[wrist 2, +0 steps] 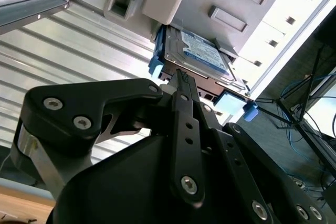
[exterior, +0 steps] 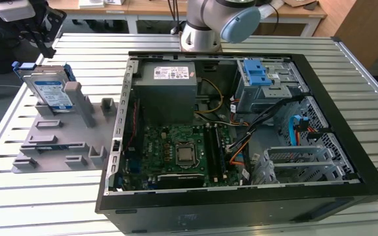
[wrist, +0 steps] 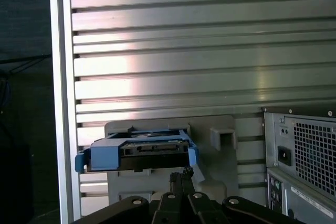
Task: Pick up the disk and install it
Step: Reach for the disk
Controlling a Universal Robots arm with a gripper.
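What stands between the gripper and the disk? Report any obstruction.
Nothing visible does. In the exterior view the gripper hangs above the disk, which stands on edge in the grey holder, with only open air between them.

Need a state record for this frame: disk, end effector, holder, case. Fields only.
disk: silver-grey hard drive with blue plastic bracket, standing on edge in holder
holder: grey plastic fixture on slatted metal table, at the exterior view's left of case
end effector: shut, empty, above disk, not touching
case: open black computer case, lying on its side
status: disk not picked up
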